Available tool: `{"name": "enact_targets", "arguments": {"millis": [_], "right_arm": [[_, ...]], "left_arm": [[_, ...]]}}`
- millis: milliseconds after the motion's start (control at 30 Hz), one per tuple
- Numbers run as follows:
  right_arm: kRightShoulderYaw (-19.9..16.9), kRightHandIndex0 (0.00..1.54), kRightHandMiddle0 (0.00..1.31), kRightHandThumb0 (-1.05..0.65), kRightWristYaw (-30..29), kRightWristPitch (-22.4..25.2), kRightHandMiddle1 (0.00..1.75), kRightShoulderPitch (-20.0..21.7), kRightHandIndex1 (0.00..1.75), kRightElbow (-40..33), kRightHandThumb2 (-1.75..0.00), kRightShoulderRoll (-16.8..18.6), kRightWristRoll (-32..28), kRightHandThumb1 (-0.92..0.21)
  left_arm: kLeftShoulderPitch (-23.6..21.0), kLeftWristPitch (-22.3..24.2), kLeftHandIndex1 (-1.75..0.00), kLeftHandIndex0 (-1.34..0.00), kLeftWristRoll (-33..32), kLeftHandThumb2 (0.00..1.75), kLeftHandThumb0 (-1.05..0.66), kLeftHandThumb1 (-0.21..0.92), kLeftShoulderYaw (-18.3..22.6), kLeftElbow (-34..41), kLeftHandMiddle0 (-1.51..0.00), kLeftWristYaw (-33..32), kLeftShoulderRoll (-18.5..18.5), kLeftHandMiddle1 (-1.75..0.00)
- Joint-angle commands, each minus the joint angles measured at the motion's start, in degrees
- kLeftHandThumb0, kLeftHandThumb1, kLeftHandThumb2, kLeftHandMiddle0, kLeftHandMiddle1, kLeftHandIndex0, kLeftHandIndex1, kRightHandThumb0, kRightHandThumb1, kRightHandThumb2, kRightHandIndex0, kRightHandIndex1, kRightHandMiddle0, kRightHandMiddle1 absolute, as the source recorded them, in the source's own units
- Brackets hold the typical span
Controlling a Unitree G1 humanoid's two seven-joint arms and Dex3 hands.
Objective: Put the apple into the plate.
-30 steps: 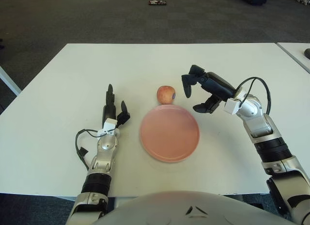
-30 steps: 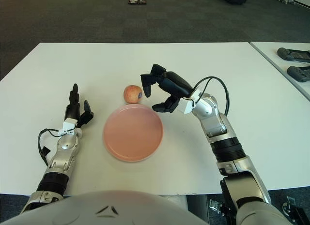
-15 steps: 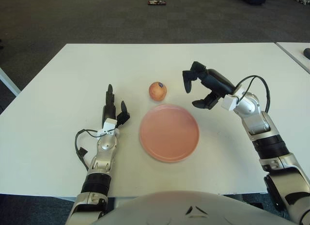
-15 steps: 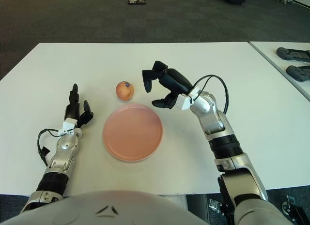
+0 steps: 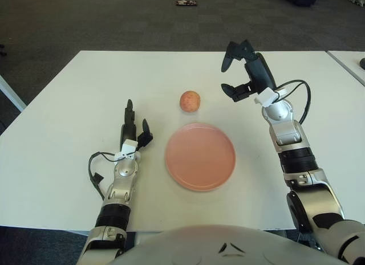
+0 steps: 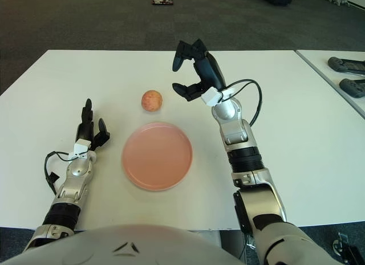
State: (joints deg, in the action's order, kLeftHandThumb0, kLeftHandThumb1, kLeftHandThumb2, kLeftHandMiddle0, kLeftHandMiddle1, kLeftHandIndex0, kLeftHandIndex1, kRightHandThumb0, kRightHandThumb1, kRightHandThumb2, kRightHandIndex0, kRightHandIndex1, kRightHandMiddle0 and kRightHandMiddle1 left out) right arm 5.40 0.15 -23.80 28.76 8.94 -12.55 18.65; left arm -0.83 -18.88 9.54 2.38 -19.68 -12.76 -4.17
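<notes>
My right hand (image 5: 242,71) hangs spread and empty beyond the plate (image 5: 199,156), right of the apple (image 5: 190,101), poised to grasp; my left hand (image 5: 133,131) idles open left of the plate.

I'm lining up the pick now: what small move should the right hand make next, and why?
Probably bring the right hand down and left around the apple. The hand is open, raised to the apple's right, and the apple sits on the table behind the plate, not on it.

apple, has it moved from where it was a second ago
Yes. The apple touched the plate's far rim; now it sits farther back, apart from the plate. The open right hand is raised to its right, not touching it.
</notes>
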Motion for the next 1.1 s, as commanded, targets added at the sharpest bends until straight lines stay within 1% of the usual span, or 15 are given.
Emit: {"name": "enact_targets", "arguments": {"millis": [0,167,267,300,367,400,433,500,567,600,733,833,867,967,1067], "right_arm": [[-0.14,0.75,0.48,0.0,-1.44,0.87,1.75,1.93,1.64,1.4,-1.44,-0.04,1.3,-0.19],[0.58,0.7,0.49,0.0,-1.76,2.43,1.73,2.9,1.73,2.05,-1.46,0.06,2.63,-0.19],[1.14,0.65,0.46,-0.01,-1.7,3.85,1.71,3.52,1.74,2.42,-1.39,0.29,3.21,-0.25],[1.38,0.6,0.42,-0.01,-1.62,4.46,1.7,3.81,1.74,2.56,-1.31,0.35,3.53,-0.32],[1.84,0.55,0.37,-0.01,-1.36,5.48,1.7,4.28,1.74,2.71,-1.23,0.31,4.04,-0.39],[2.05,0.49,0.32,-0.01,-1.21,5.9,1.71,4.48,1.69,2.75,-1.09,0.26,4.23,-0.49],[2.36,0.47,0.29,-0.01,-0.99,6.28,1.72,4.87,1.68,2.99,-1.04,0.16,4.52,-0.53],[2.89,0.38,0.2,-0.01,-0.75,6.66,1.73,5.69,1.56,3.67,-0.7,-0.07,4.98,-0.75],[3.33,0.35,0.18,-0.01,-0.67,6.77,1.74,6.47,1.52,4.45,-0.58,-0.29,5.38,-0.84],[3.48,0.3,0.2,-0.13,-0.66,6.77,1.73,6.74,1.45,4.74,-0.54,-0.35,5.53,-0.87],[4.32,0.22,0.21,-0.31,-0.84,6.63,1.72,8.07,1.29,6.35,-0.5,-0.75,6.74,-0.91],[6.49,0.19,0.21,-0.34,-5.25,3.64,1.73,11.74,1.22,16.61,-0.5,0.19,9.63,-0.92],[7.01,0.2,0.16,-0.38,-6.5,2.72,1.66,12.6,1.21,19.44,-0.5,0.41,10.22,-0.89],[8.58,0.19,0.04,-0.52,-8.6,0.0,1.31,15.26,1.12,28.88,-0.55,0.79,11.14,-0.8],[9.4,0.16,0.02,-0.58,-5.69,-0.87,1.08,16.97,0.99,31.85,-0.54,0.14,10.2,-0.8]], "left_arm": [[-0.79,-0.3,0.0,0.0,0.25,1.02,-0.91,0.92,0.3,-0.53,-0.01,-0.24,-0.43,0.0],[-0.76,-0.33,0.0,0.0,0.32,1.02,-0.91,0.92,0.24,-0.61,0.0,-0.35,-0.48,0.0],[-0.8,-0.51,0.0,0.0,0.27,1.02,-0.92,0.92,0.27,-0.8,0.0,-0.31,-0.59,0.0],[-0.79,-0.59,0.0,0.0,0.32,1.02,-0.92,0.92,0.25,-0.85,0.0,-0.34,-0.62,0.0],[-0.77,-0.69,0.0,0.0,0.44,1.02,-0.92,0.92,0.21,-0.88,0.0,-0.42,-0.63,0.0],[-0.76,-0.72,0.0,0.0,0.49,1.02,-0.92,0.92,0.19,-0.88,0.0,-0.45,-0.64,0.0],[-0.73,-0.76,0.0,0.0,0.54,1.02,-0.92,0.92,0.18,-0.87,0.0,-0.51,-0.63,0.0],[-0.68,-0.83,0.0,0.0,0.66,1.02,-0.92,0.92,0.14,-0.83,0.0,-0.65,-0.57,0.0],[-0.64,-0.89,0.0,0.0,0.77,1.01,-0.92,0.92,0.09,-0.79,0.0,-0.82,-0.49,0.0],[-0.63,-0.91,0.0,0.0,0.8,1.01,-0.92,0.92,0.08,-0.78,0.0,-0.88,-0.48,0.0],[-0.52,-0.82,0.0,0.0,1.02,1.01,-0.91,0.92,0.0,-0.66,-0.01,-1.27,-0.35,0.0],[-0.37,-0.7,0.0,0.0,1.26,1.01,-0.91,0.92,-0.07,-0.55,-0.01,-1.63,-0.26,0.0],[-0.35,-0.7,0.0,0.0,1.31,1.01,-0.9,0.92,-0.1,-0.54,-0.01,-1.72,-0.25,0.0],[-0.24,-1.03,0.0,0.0,1.63,1.0,-0.91,0.92,-0.27,-0.59,0.0,-2.08,-0.25,0.0],[-0.13,-1.17,0.0,0.0,1.78,1.0,-0.91,0.92,-0.35,-0.58,0.0,-2.24,-0.18,0.0]]}}
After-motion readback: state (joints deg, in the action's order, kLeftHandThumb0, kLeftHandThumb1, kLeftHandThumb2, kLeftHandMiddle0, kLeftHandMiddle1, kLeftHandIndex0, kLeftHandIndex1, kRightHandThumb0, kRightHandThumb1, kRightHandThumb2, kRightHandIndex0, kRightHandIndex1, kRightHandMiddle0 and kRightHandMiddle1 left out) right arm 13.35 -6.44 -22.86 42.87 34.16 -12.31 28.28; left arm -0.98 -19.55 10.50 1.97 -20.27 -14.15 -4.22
